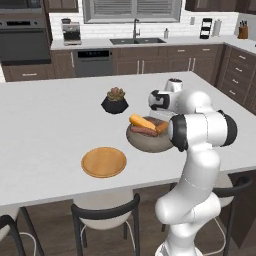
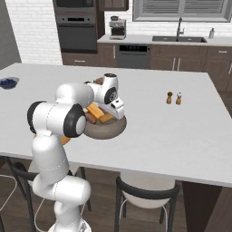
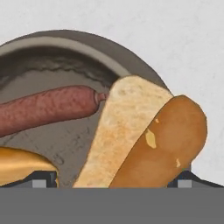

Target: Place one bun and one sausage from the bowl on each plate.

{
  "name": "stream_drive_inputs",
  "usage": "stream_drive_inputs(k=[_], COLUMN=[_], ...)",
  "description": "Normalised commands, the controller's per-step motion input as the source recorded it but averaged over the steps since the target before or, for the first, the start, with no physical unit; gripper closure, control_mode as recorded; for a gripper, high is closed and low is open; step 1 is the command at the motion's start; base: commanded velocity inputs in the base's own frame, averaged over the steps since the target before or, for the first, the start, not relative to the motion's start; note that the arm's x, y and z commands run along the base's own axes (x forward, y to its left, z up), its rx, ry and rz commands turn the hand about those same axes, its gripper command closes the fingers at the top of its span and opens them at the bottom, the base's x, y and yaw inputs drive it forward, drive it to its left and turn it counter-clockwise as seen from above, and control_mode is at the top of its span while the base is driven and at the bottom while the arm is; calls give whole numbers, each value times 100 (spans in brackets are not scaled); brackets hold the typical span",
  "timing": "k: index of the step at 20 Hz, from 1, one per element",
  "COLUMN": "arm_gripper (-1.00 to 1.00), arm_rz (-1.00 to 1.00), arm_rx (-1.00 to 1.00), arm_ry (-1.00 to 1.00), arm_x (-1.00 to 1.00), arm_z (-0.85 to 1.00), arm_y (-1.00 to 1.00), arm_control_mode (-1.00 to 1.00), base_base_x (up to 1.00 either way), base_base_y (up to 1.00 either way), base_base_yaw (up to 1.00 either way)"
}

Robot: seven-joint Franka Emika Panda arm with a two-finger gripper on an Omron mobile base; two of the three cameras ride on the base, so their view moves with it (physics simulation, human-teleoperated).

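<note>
White stone worktop [image 1: 45,115] is seen spread wide under everything, with bare room left toward its far edge and to the left of the things. Dark chairs [image 1: 104,212] are tucked under its near edge. The dull grey-brown bowl [image 1: 145,141] is set near the near edge, partly hidden in both base views by the white arm. The orange-brown wooden plate [image 1: 104,162] is laid flat just left of the bowl and nearer the edge, apart from it. A dark pot with a plant [image 1: 115,101] is placed behind the bowl, close but not touching. Two small shakers [image 2: 174,98] are stood well apart to the right, and a small bowl of blue berries [image 2: 8,82] is kept at the far left edge.

The hand [image 3: 111,181] is held low over the bowl's right part, its fingers spread wide with nothing between them but the bun below. A cut bun [image 3: 144,140] is leaned on the bowl's rim, its long axis slanted up and to the right in the hand view. A reddish sausage [image 3: 46,107] is laid nearly crosswise beside it, one tip touching the bun. Part of a second bun [image 3: 22,164] is seen at the lower left.
</note>
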Motion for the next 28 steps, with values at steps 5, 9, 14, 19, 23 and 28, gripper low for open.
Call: stream_drive_inputs(k=[5, 9, 14, 19, 23, 28], arm_gripper=[-100, -100, -100, -100, -100, 100], arm_rz=[-4, -3, -1, -5, -8, -6], arm_rx=[3, 2, 0, 5, 9, 4], arm_ry=[-5, -1, 0, 0, 0, 0], arm_x=[0, 0, 5, 3, 0, 2], arm_z=[-1, 0, -2, -14, -7, -10], arm_y=[-9, 0, 11, 3, -4, 7], arm_control_mode=[-100, -100, -100, -100, -100, -100], base_base_x=[0, 0, 0, 0, 0, 0], base_base_y=[0, 0, 0, 0, 0, 0], base_base_yaw=[0, 0, 0, 0, 0, 0])
